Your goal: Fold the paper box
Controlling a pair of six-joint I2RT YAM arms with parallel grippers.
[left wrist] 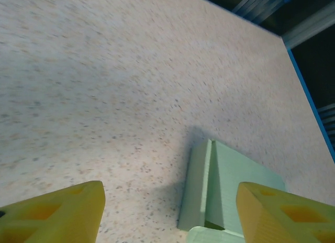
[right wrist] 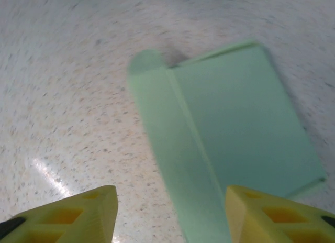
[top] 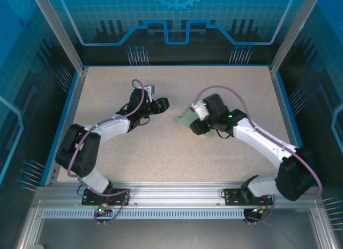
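Right fingers (right wrist: 68, 214) apart, empty, over paper box (right wrist: 235, 133) on table (top: 161, 152); left fingers (left wrist: 57, 214) apart, empty.

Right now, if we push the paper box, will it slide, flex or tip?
The paper box looks like thin creased card, so probably light and floppy; a pinch may bend it at a crease. It lies low on the smooth table, so a push likely slides it rather than tipping it.
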